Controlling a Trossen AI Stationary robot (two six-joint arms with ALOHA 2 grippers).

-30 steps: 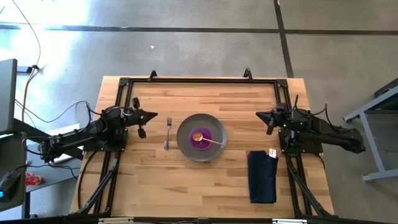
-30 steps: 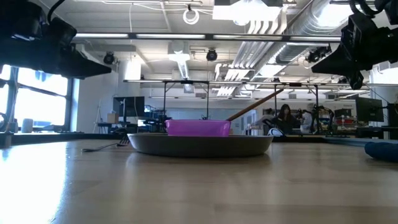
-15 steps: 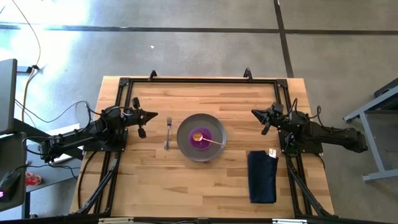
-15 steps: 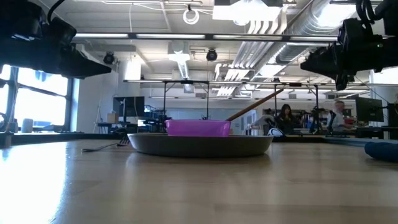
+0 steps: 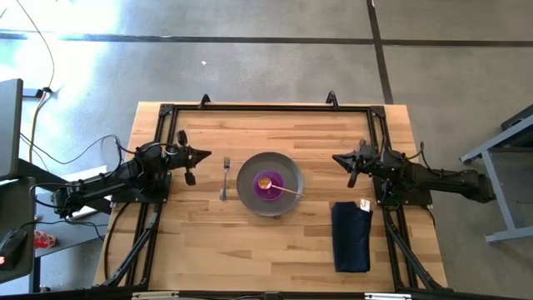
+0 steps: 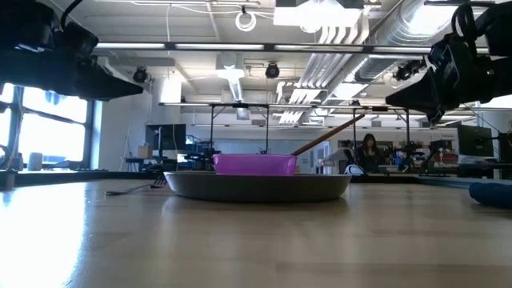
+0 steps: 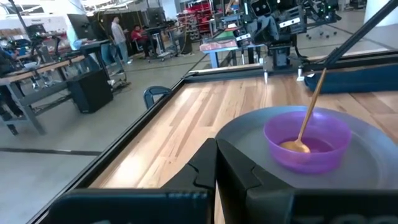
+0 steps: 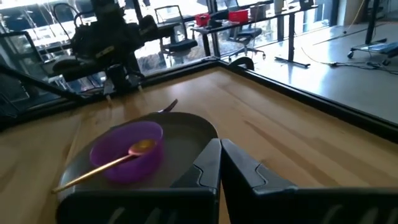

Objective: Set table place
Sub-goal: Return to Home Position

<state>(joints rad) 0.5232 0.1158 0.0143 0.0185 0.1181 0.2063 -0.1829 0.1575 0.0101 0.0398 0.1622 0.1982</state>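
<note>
A round grey plate (image 5: 250, 171) lies at the middle of the table (image 5: 275, 125), and a small purple bowl (image 5: 276, 176) stands on it. A gold spoon (image 5: 285, 190) rests with its head in the bowl, its handle leaning over the rim toward the table's right. The fork (image 5: 225, 179) lies flat just left of the plate. A folded navy napkin (image 5: 351, 237) lies flat at the near right. My left gripper (image 5: 206, 156) hovers shut left of the fork. To the right of the plate, my right gripper (image 5: 335, 158) hovers shut. Both point level at the plate.
A black rail frame (image 5: 266, 107) runs around the table top. Bare wood lies along the near side (image 5: 250, 250) and the far side of the plate. In the low view, people sit at desks (image 6: 370, 152) in the room beyond the table.
My right gripper has sunk a little and reached toward the plate, rolling about its own axis as it went; it stays shut. The plate, bowl, spoon, fork and napkin lie as before.
</note>
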